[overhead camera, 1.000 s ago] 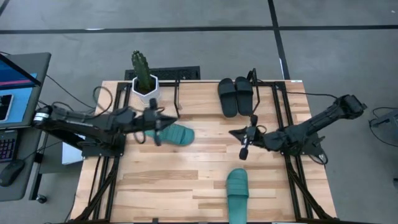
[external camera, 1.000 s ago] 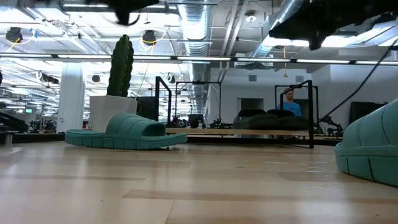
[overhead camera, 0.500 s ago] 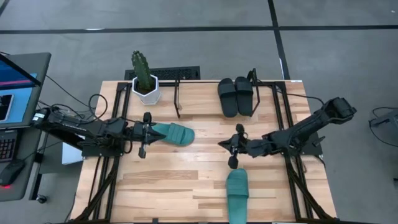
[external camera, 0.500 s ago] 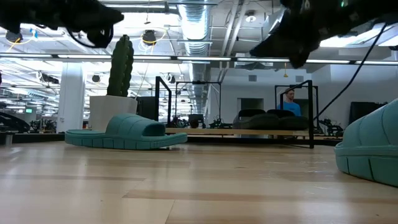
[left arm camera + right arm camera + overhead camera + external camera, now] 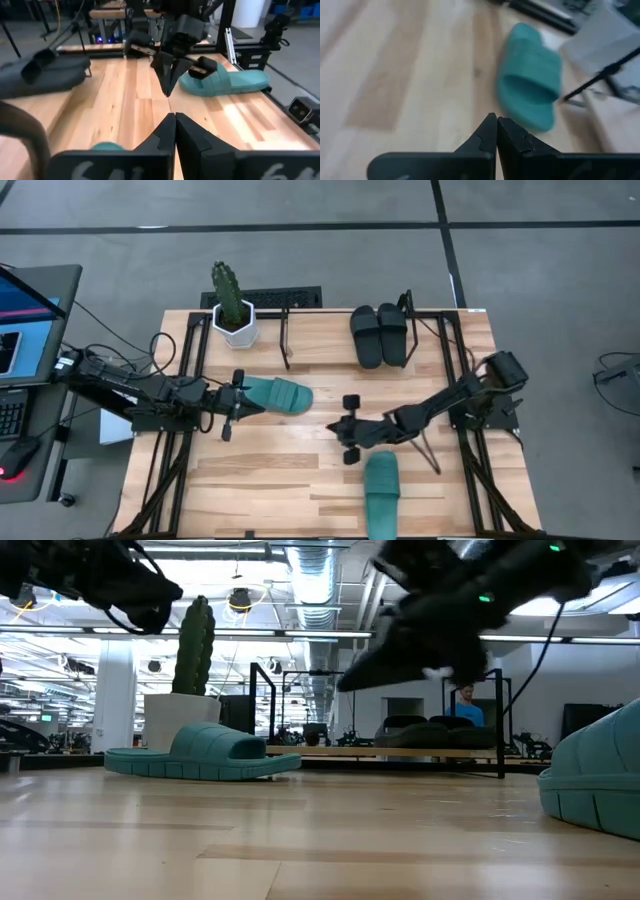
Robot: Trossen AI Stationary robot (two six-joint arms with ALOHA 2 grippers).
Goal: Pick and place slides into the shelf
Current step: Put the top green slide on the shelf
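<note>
Two black slides (image 5: 379, 334) side by side, soles down, within the thin black shelf (image 5: 288, 340) frame at the bench's far edge; one teal slide (image 5: 273, 394) flat mid-bench, left of centre; the other teal slide (image 5: 381, 491) flat near the front edge, pointing toward the shelf.

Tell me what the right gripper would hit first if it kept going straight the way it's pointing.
Probably the teal slide lying by the left gripper: the right gripper points across the table toward it, though it might pass above.
</note>
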